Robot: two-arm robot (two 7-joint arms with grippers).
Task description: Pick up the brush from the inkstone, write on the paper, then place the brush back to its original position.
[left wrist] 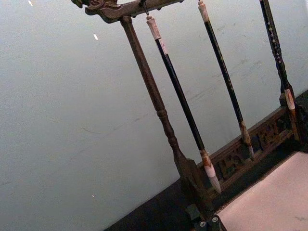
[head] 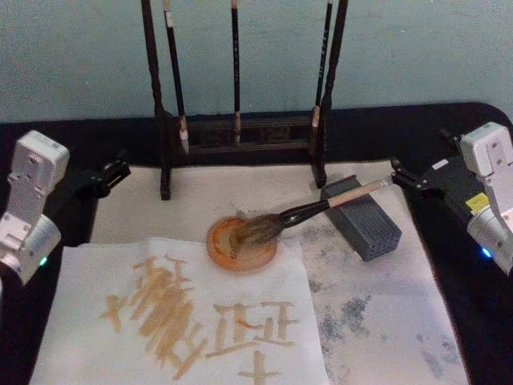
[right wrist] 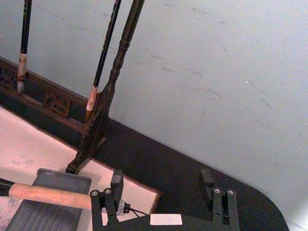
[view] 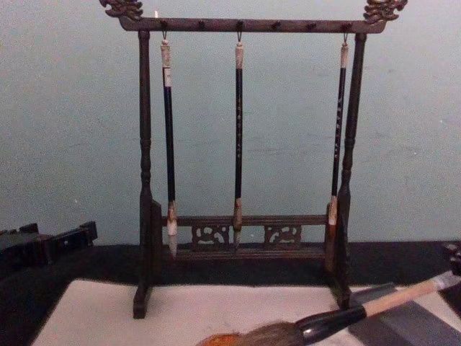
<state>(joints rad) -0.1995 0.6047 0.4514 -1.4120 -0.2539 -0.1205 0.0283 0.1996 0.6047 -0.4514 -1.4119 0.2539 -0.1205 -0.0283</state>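
To my right, my right gripper (head: 403, 175), jaws spread and apparently empty, sits just off the capped end of the brush (head: 317, 210), handle slanting left to the inkstone (head: 243, 245), far from my left gripper (head: 111, 173).

This is my calligraphy desk, set against a plain pale blue-green wall (view: 72, 108). The carved dark wooden brush rack (view: 245, 24) stands at the back with three thin brushes (view: 238, 130) hanging from it. In front of it a stained white felt mat (head: 385, 321), a round orange inkstone (head: 248, 257) and paper (head: 96, 273) bearing tan strokes lie on a black tabletop (head: 481, 353).
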